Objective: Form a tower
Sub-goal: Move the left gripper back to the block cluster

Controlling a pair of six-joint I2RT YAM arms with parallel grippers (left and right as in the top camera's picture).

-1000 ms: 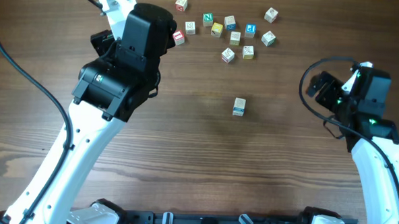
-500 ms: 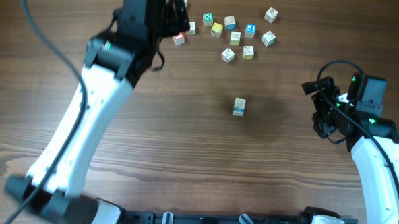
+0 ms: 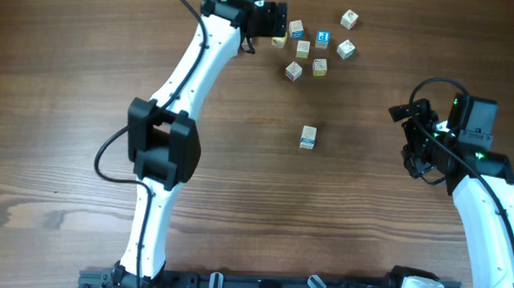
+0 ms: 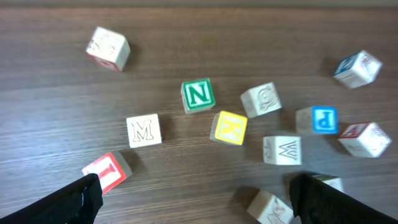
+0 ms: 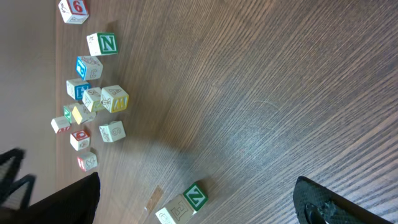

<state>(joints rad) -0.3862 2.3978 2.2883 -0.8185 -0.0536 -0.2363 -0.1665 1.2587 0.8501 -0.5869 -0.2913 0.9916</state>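
Note:
The tower is a short stack of pale letter cubes standing alone mid-table. In the right wrist view the tower shows a green-lettered face. My left gripper reaches over the loose cubes at the far edge and is open. Its left wrist view shows nothing between the fingers. Ahead of it lie a green N cube, a yellow K cube and a red cube. My right gripper hangs open and empty to the right of the tower, well apart from it.
Several loose letter cubes lie scattered along the far edge, among them a blue P cube and an M cube. One cube sits close to the left gripper's right finger. Bare wooden tabletop surrounds the tower.
The left arm has stretched out to the far cube cluster, now covering its left part. The right wrist turned markedly early on, then held still. The tower is unmoved.

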